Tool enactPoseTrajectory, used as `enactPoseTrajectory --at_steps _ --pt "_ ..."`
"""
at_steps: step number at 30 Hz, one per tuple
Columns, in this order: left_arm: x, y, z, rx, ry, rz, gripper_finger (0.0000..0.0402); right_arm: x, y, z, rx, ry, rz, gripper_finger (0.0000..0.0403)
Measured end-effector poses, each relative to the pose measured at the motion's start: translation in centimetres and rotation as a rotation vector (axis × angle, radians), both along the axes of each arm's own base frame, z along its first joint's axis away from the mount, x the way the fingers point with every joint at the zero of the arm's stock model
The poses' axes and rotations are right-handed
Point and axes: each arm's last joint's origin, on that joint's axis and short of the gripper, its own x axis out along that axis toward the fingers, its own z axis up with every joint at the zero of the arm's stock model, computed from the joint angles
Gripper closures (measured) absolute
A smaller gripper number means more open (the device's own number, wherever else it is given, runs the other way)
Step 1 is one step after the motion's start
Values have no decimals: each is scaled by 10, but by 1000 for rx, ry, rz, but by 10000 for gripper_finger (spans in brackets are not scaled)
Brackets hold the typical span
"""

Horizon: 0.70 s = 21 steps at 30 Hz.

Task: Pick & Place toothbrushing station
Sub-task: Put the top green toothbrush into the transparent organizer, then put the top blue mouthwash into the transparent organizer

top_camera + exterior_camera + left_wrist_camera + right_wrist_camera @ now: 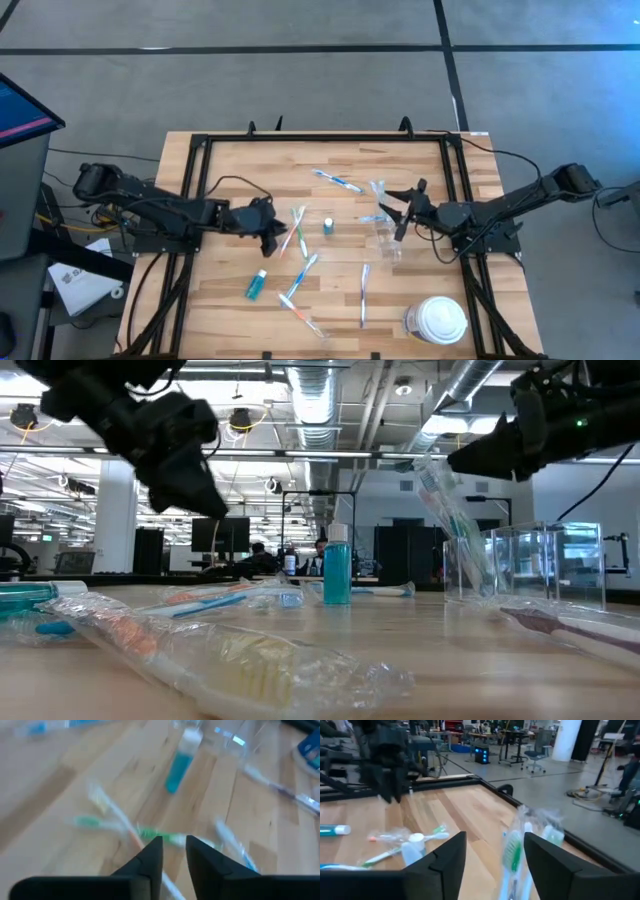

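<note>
My left gripper (272, 233) (174, 845) hangs open by a small gap well above loose toothbrushes (296, 232) (107, 822) lying flat on the wooden table, touching none. My right gripper (402, 210) (495, 840) stands open above the clear cup (388, 238) (470, 565). Wrapped toothbrushes (512, 852) (445, 500) stand tilted in the cup and lean on its rim; their heads rise between my right fingers, apart from them. A teal tube (328, 225) (337, 565) stands upright mid-table; another (258, 286) lies flat.
More wrapped toothbrushes (338, 181) (300, 280) (364, 290) lie scattered across the table. A large white round lidded container (437, 320) stands at the near right corner. A black frame (320, 138) borders the table's far edge and sides.
</note>
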Motion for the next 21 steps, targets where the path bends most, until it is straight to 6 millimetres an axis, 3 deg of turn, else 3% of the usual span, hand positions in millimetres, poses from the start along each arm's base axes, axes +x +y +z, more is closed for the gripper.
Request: enactPoseTrajectory --at_steps 9,16,21 --pt "-11 -5 -20 -63 9 22 266 7 2 17 -29 18 -27 214" --pt "4 -7 -4 33 -204 -46 259 9 3 24 -45 11 -23 226" --pt "17 -8 -10 115 -260 -78 258 9 5 24 -45 11 -9 230"
